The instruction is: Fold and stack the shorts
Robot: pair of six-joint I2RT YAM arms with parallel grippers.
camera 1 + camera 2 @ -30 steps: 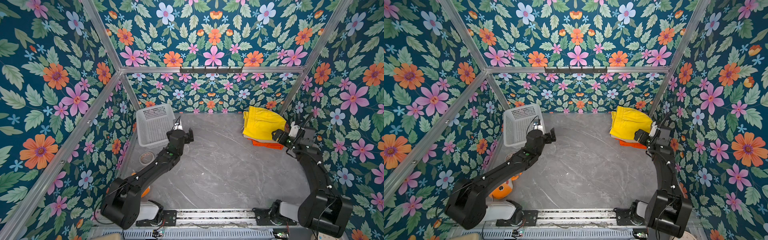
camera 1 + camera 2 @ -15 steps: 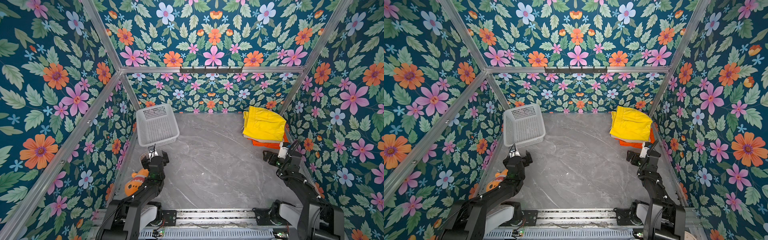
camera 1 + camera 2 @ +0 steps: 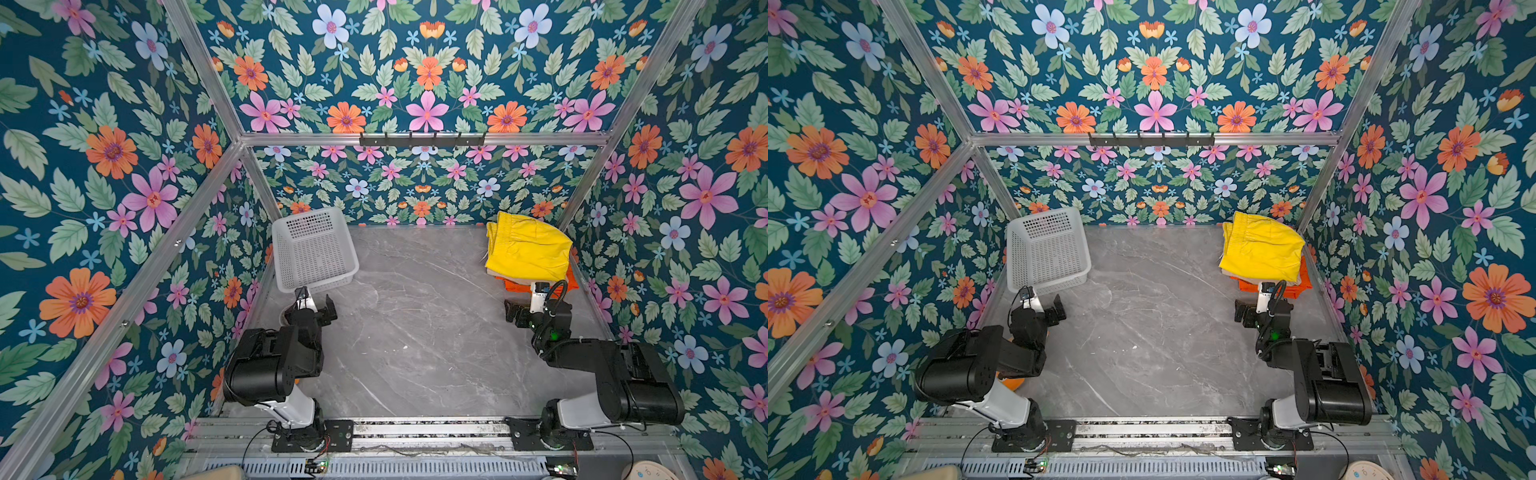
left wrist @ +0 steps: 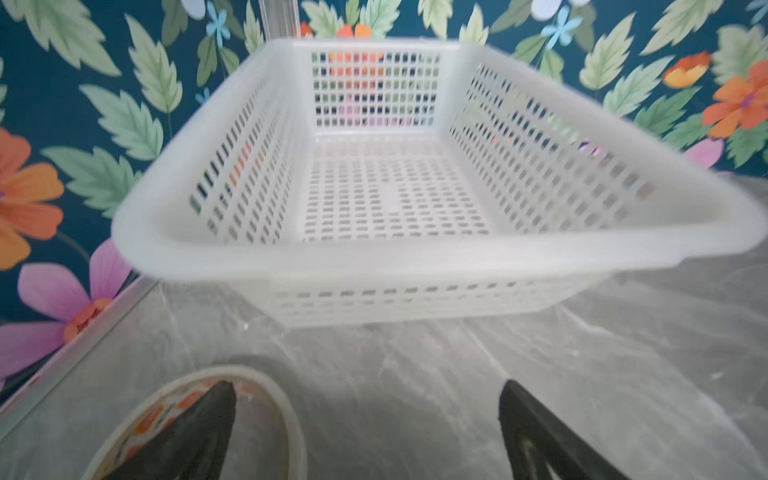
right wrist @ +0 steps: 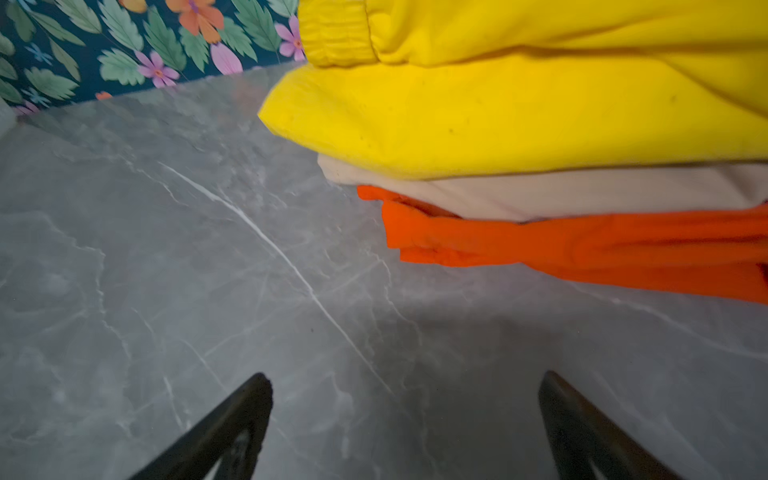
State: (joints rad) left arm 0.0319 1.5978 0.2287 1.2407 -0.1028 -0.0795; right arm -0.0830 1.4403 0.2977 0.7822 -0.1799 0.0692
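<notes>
Now, the main risk sits with the right arm, so take the arms first. Both are folded in close to their bases at the near edge of the worktop (image 3: 415, 340), wrists low and pointing toward the far edge.

The left gripper (image 3: 318, 303) hangs with jaws spread wide and nothing between them. It is above a small round dish (image 4: 286, 415) by the left edge (its contents are too blurred to name). Sinking here would likely knock that dish.

The right gripper (image 3: 515, 311) is likewise spread and empty, low over bare worktop and just short of the pile. Any forward creep could hook a finger (image 5: 249, 399) under the loose front fold of the orange shorts (image 5: 582, 249). That would drag the bottom layer out and shear the stack.

Beyond it, in the far right corner, the shorts lie stacked: orange at the bottom, the beige (image 5: 582, 195) between and the yellow (image 3: 528, 249) on top. The yellow pair is puffy and overhangs the beige on the near side, so I judge a nudge or snag could slide it off. Otherwise the job looks done.

Opposite, in the far left corner, the basket (image 3: 320, 286) stands empty and upright.
</notes>
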